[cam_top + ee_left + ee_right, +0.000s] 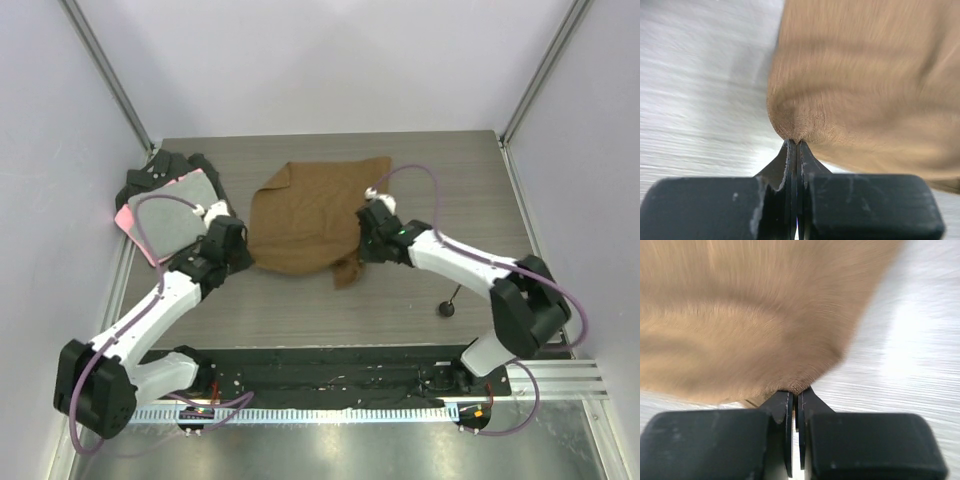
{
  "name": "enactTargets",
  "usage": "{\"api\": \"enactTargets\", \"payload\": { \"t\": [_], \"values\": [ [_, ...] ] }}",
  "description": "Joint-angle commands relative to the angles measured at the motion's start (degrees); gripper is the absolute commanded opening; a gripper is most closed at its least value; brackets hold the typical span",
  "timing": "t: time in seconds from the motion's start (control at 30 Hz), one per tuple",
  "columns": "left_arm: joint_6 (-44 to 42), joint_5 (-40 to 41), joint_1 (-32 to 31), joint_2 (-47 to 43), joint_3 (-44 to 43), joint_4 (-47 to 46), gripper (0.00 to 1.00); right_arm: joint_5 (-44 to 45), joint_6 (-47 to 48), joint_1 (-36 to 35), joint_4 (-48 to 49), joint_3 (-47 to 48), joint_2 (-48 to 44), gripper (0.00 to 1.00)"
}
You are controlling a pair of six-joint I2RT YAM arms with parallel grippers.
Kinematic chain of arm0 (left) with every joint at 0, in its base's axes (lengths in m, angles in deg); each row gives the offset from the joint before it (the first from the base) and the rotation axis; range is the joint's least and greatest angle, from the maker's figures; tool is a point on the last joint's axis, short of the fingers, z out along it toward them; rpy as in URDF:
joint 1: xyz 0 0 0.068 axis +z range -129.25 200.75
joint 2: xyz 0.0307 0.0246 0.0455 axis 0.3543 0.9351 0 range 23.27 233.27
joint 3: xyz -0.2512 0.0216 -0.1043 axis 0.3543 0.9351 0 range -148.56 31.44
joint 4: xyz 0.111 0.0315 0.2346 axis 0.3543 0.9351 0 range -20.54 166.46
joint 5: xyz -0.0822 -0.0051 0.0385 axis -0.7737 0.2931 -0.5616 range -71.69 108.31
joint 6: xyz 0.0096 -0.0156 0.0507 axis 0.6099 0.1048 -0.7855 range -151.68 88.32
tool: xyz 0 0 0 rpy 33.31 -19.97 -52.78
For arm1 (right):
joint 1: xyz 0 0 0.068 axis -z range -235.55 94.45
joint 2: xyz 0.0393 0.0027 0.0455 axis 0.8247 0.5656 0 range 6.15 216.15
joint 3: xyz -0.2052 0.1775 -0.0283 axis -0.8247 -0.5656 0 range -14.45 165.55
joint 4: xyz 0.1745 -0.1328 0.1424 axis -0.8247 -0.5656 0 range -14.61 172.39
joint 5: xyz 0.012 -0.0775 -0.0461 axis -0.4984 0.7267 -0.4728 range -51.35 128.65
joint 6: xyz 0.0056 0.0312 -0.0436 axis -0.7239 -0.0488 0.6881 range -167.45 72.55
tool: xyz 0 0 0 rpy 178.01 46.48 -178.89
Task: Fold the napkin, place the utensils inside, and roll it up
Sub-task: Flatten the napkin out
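The brown napkin [305,215] lies rumpled at the middle of the table, its near part lifted. My left gripper [243,252] is shut on the napkin's near left corner [795,131]. My right gripper [362,243] is shut on the napkin's near right edge [797,385], and a loose flap hangs down beside it [346,272]. Both wrist views are blurred by motion. The black utensil [449,300] lies on the table near the right arm, its rounded head toward me, partly hidden by the arm.
A grey cloth with a pink edge [165,218] lies on black cloths [160,170] at the table's far left, just behind the left arm. Cage walls stand on both sides.
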Motion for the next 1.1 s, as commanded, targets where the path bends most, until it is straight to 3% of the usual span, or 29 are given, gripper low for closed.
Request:
{"api": "enactTargets", "payload": {
  "t": [0.0,0.2,0.23,0.33,0.43,0.6,0.8,1.07],
  "values": [
    [-6.0,-4.8,7.1,-4.1,-4.5,6.0,0.0,5.1,5.0,7.4,-8.2,8.8,-8.9,0.05],
    [-7.0,-8.2,11.2,-1.1,-5.1,5.5,0.0,9.1,10.1,14.4,-15.4,17.7,-5.5,0.24],
    [-7.0,-8.3,11.3,-0.8,-5.1,5.4,0.0,9.2,10.2,14.3,-15.9,17.8,-6.2,0.37],
    [-7.0,-8.8,12.6,0.2,-4.9,5.0,0.0,7.5,9.9,14.7,-16.1,14.7,-9.2,0.59],
    [-6.6,-11.0,13.4,1.3,-4.4,3.5,0.0,5.6,7.9,15.4,-15.5,8.6,-11.3,0.68],
    [-6.2,-13.3,13.4,3.4,-3.6,1.9,0.0,-3.0,4.7,16.1,-6.6,-1.7,-10.4,0.7],
    [-6.3,-13.3,13.5,4.2,-3.7,1.8,0.0,-9.5,5.3,21.3,1.4,-3.2,-6.6,0.7],
    [-6.6,-14.0,14.1,6.2,-4.8,2.2,0.0,-13.0,12.4,21.7,7.1,-1.8,0.8,0.7]
  ]
}}
